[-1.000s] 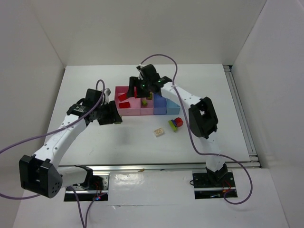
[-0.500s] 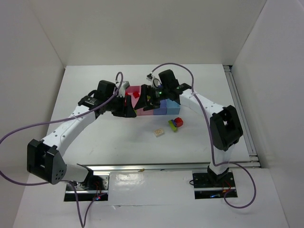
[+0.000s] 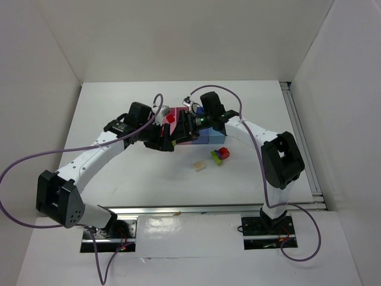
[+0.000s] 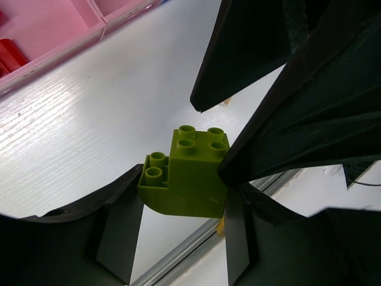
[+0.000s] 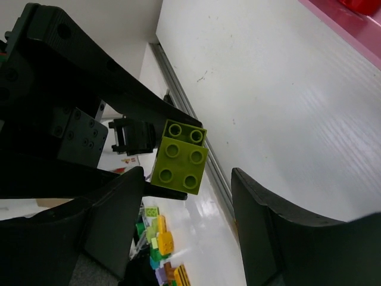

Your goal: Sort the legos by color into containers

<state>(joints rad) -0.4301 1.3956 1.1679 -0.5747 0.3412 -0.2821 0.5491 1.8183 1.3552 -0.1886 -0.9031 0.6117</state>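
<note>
Near pink containers [image 4: 47,30], left hand [image 4: 181,199] grips lime lego [image 4: 190,173]; right hand [image 5: 187,173] parted beside it.

Green lego [image 5: 178,156] in the middle, six round bumps facing the camera. Pinched from the left side by the black left end effector [image 5: 169,152]. Right end effector [image 5: 187,174] spread wide at the bottom. One finger [image 5: 113,220] close by the lego, the other apart from it, with white desk [image 5: 268,89] showing in the gap. Pink container [image 5: 345,27] edge in the top right corner, a red piece [image 5: 362,5] inside.
</note>
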